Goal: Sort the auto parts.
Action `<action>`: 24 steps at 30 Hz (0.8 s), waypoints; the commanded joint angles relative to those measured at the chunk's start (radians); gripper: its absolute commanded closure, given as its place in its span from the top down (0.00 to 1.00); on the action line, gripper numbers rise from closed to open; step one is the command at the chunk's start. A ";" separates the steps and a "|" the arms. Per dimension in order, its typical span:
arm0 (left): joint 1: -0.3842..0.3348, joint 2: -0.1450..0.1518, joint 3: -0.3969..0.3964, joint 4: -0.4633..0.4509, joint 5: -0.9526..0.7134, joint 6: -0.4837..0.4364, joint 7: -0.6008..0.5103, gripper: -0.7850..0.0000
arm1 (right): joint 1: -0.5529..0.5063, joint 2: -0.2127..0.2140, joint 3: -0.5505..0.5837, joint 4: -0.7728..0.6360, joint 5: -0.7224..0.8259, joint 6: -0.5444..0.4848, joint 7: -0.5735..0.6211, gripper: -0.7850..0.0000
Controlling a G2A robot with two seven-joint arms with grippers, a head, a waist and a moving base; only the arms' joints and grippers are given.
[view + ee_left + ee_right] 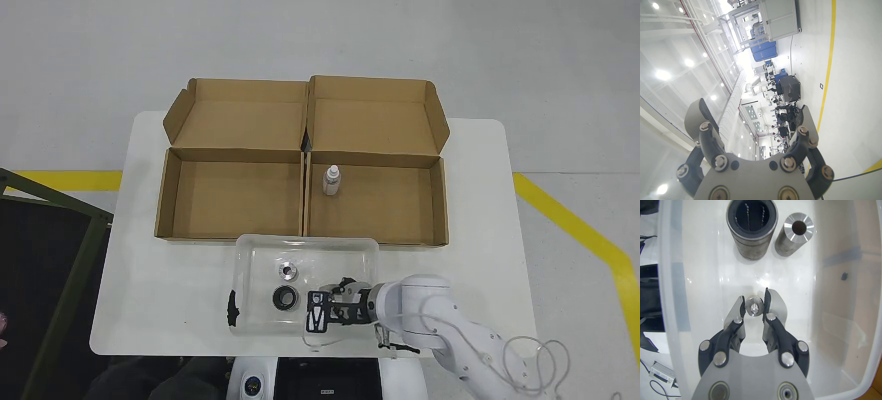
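Right wrist view: the right gripper (754, 306) is down inside the clear bin (670, 294), near the bin's middle. Its jaws are drawn in narrow on a small steel stud (754, 309), and the ribbed pads (767, 303) press on opposite sides of the round body. The stud stands on end with a stepped top facing the camera. We cannot tell whether it is off the bin floor.

Handling, as we judge it:
- The stud is solid metal, rigid and dense for its bulk. It is not fragile.
- It is polished and round, so we expect it to be slippery and liable to twist or squirt out of a light pinch.
- The best hold is across the widest part of the body, with the pads square to it. The present grip looks centred.

Also in the bin, at the end away from the gripper, two parts stand side by side without touching:
- a linear bearing (751, 237) with a dark liner
- a plain steel sleeve (793, 237)

Top view: two open cardboard boxes lie just beyond the bin's far side.
- The right box (400, 205) holds one small pale part (332, 181).
- The left box (232, 200) holds nothing we can see.

Left wrist view: the left gripper (753, 106) is spread wide and holds nothing. It is aimed up at the room, away from the bin.
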 commanded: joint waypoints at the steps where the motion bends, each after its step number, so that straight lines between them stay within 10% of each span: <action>1: 0.000 0.000 0.000 0.000 0.000 0.000 0.000 1.00 | 0.000 0.001 -0.001 -0.010 0.003 -0.001 -0.009 0.00; 24: 0.000 0.000 0.000 0.000 0.000 0.000 0.000 1.00 | 0.037 0.014 0.037 -0.145 0.012 -0.057 -0.225 0.00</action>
